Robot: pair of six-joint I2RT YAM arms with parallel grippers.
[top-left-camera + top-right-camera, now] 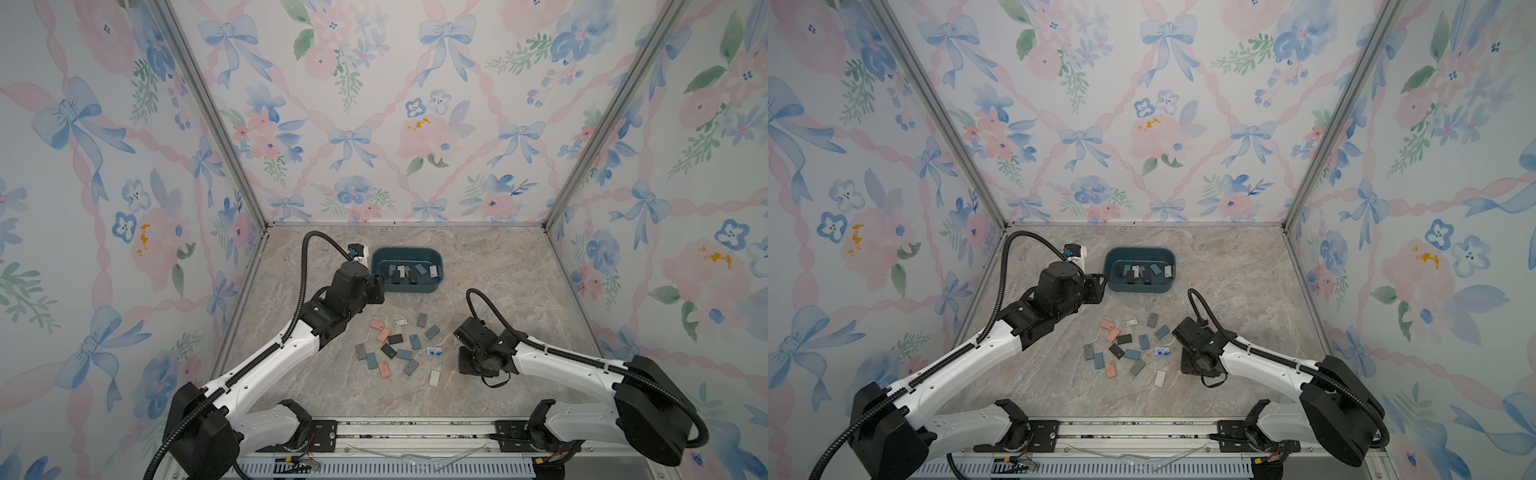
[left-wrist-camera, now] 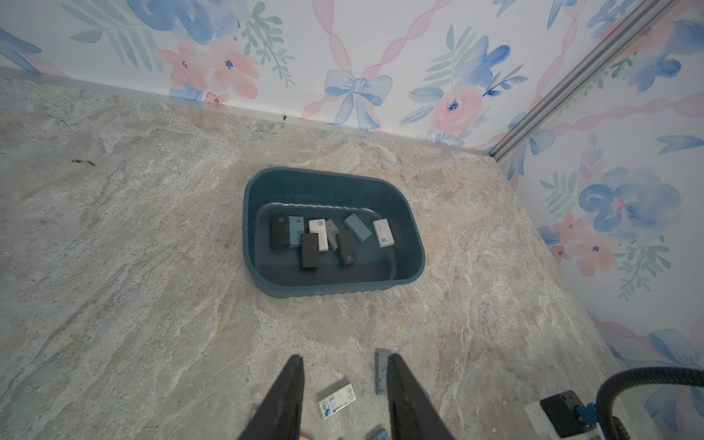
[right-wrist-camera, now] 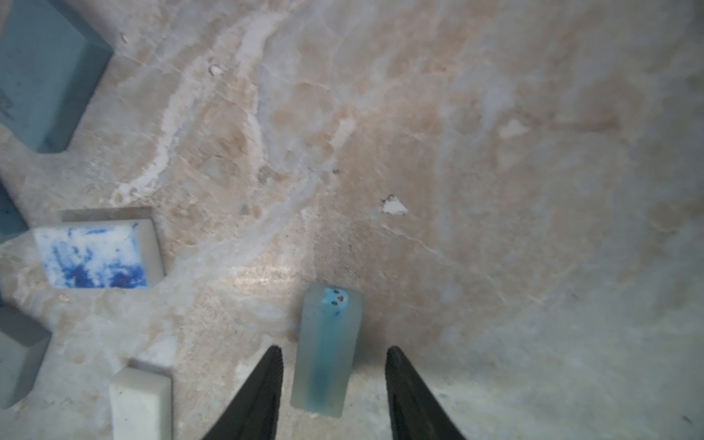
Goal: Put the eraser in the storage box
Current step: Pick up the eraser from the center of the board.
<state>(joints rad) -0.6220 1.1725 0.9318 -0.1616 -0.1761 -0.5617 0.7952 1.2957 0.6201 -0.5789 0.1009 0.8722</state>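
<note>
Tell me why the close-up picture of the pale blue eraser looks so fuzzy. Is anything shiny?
Right wrist view: very close up, so the pale blue eraser looks soft, and a glare patch brightens the table. Left wrist view: sharper, with a thin shine inside the storage box. In both top views: the corner posts lean outward.

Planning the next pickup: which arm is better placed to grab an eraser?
Right: the right gripper, open, straddles a pale blue eraser on the table. The left gripper hangs empty near the storage box.
</note>
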